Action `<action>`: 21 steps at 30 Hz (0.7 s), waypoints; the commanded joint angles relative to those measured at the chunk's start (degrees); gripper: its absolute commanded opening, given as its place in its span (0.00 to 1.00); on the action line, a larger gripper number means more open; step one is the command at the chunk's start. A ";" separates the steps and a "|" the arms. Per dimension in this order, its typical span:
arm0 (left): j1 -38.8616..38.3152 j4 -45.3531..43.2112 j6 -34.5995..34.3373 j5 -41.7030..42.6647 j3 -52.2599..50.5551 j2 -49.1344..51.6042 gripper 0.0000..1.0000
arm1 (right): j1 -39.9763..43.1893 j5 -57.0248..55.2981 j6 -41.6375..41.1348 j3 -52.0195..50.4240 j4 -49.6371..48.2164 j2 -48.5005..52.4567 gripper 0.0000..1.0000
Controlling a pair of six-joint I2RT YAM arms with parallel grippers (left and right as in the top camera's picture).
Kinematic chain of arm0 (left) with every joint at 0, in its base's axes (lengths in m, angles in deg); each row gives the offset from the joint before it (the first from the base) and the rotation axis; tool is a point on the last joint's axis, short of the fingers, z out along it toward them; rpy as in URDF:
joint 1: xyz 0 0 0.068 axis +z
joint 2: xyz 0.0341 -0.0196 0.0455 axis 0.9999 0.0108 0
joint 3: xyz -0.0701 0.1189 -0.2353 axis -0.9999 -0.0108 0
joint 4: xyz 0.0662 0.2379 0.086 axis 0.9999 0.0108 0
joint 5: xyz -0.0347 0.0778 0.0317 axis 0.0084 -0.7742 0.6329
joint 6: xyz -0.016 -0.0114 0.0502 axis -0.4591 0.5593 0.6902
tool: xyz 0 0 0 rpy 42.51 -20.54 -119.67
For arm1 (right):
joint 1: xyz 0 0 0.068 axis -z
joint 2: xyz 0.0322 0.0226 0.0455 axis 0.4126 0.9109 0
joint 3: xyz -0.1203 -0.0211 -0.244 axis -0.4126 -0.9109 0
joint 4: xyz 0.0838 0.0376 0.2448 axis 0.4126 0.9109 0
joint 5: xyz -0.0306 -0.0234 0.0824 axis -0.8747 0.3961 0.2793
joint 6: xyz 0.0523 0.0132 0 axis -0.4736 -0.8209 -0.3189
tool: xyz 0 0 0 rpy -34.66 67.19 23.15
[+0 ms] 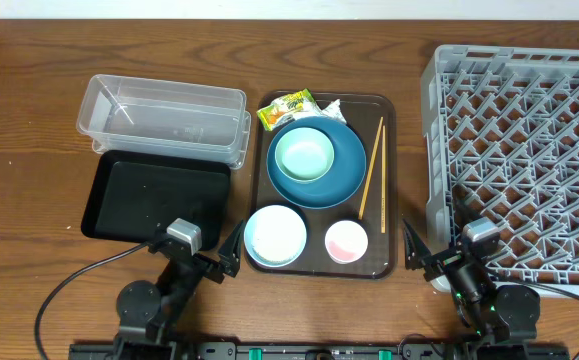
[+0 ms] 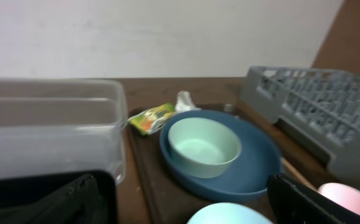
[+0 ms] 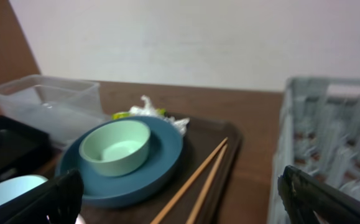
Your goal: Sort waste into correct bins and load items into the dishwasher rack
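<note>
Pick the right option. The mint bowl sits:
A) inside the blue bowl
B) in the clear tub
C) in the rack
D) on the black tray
A: the mint bowl rests nested inside the blue bowl, on the brown tray.

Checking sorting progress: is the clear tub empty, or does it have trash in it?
Empty. From overhead the tub shows only its bare bottom; the wrapper and tissue lie on the tray.

Mint-green bowl (image 1: 304, 155) nested in blue bowl (image 1: 318, 162) (on brown tray (image 1: 389, 185)).
</note>
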 commanded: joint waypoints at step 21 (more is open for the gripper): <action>0.31 53.16 1.46 -2.62 71.08 54.71 0.89 | 0.50 -0.04 13.29 71.38 59.93 44.78 0.99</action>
